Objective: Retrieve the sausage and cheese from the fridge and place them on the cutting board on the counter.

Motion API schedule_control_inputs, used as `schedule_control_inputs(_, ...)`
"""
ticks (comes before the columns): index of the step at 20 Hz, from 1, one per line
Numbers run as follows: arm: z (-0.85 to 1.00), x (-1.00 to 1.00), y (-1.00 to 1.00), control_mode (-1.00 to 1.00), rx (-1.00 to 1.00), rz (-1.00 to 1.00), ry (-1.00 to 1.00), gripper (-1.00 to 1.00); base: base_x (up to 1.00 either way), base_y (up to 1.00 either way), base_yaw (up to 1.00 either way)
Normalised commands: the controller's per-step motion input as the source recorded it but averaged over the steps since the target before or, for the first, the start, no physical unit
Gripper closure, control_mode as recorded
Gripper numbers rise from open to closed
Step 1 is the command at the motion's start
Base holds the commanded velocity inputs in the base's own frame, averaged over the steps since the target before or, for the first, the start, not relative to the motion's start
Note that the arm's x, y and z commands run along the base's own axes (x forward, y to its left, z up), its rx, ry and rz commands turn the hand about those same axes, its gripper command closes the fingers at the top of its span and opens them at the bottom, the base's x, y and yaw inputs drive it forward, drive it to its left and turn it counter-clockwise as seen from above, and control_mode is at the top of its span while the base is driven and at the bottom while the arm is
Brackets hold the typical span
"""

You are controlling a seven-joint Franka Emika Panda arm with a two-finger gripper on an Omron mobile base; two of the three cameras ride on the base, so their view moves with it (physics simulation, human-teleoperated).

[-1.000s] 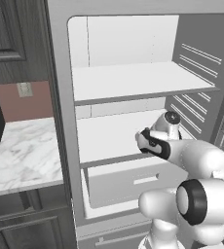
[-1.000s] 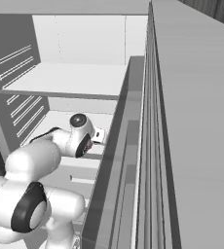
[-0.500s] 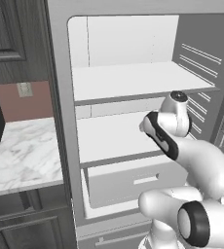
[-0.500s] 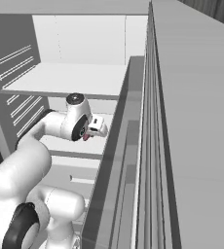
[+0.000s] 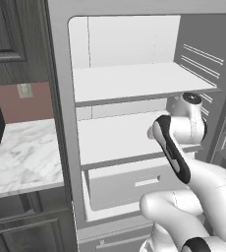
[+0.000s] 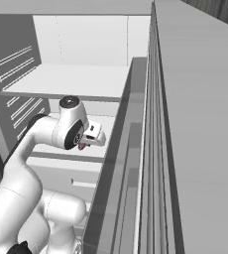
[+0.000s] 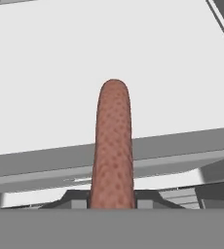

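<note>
Sausage (image 7: pixel 113 146) clamped in the hand (image 7: pixel 112 202), lower end hidden.

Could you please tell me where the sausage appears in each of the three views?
Left base view: not in it; the arm's wrist blocks the spot.
Right base view: sausage, a small reddish tip just under the wrist.
Hand view: sausage, centre, rising from the bottom edge.
Shared landmark: white fridge shelf.

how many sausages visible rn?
1. The reddish-brown dotted cylindrical sausage is clamped in the gripper, sticking out ahead of it in front of the grey fridge's white shelves. More could be hidden behind the arm.
</note>
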Motion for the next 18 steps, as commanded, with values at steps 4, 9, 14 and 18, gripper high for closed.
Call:
schedule_control_inputs(4,0.79,-0.19,0.0,-1.0,0.0,0.0,0.03,1.0,0.0,0.0,0.0)
schedule_control_inputs(9,0.87,-0.29,0.0,-1.0,0.0,-0.01,0.04,1.0,0.0,0.0,0.0)
schedule_control_inputs(14,0.62,-0.59,0.0,-1.0,0.0,0.0,0.0,1.0,0.0,0.0,0.0)
schedule_control_inputs(18,0.57,-0.61,0.0,-1.0,-0.01,0.0,0.0,1.0,0.0,0.0,0.0)
